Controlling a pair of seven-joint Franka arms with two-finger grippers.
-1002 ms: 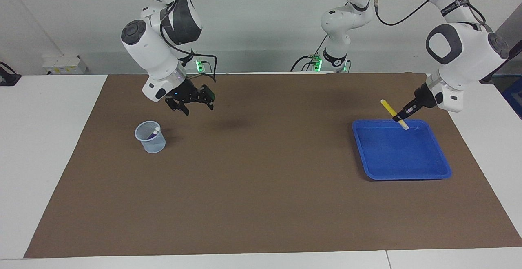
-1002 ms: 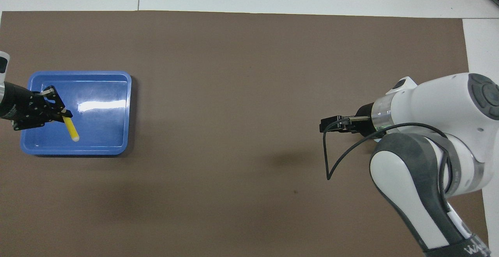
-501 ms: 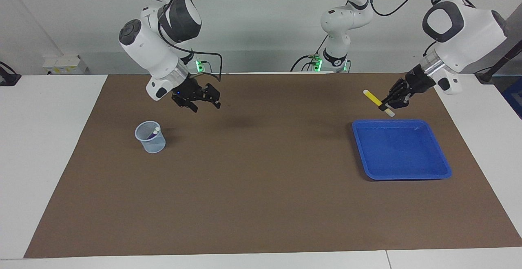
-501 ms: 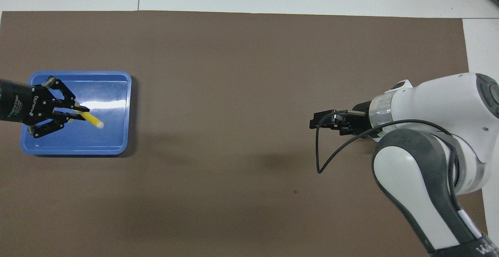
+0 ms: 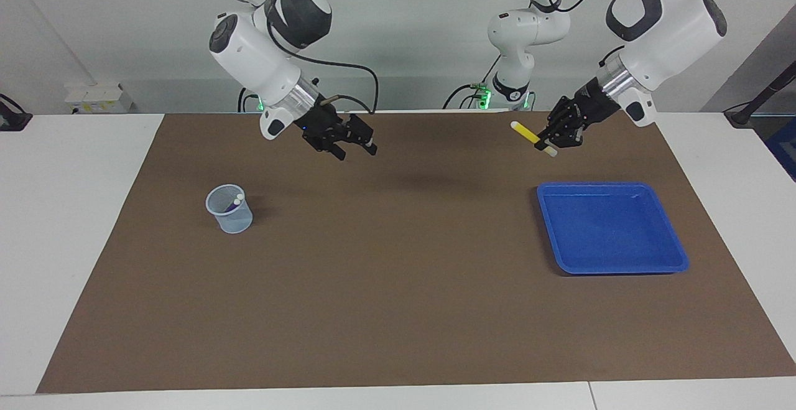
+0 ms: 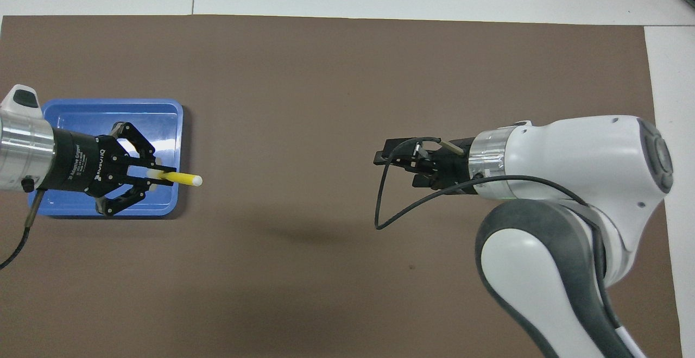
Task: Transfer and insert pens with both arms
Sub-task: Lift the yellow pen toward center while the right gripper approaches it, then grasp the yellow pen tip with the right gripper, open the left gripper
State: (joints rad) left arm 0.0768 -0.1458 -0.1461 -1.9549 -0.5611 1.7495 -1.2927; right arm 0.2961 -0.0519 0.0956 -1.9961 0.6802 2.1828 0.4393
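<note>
A robotics lab is indicated by a white table [image 5: 56, 223], a brown mat [image 5: 398, 310] and bare walls.

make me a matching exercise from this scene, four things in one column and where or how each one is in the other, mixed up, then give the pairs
Things
1. yellow pen
2. cup
3. tray
4. right gripper

Places or states
A. on the mat at the left arm's end, nothing in it
B. in the air over the mat, open, holding nothing
C. held in the left gripper, up in the air
D. on the mat at the right arm's end, two whitish pen ends showing inside

Pairs: 1-C, 2-D, 3-A, 4-B
</note>
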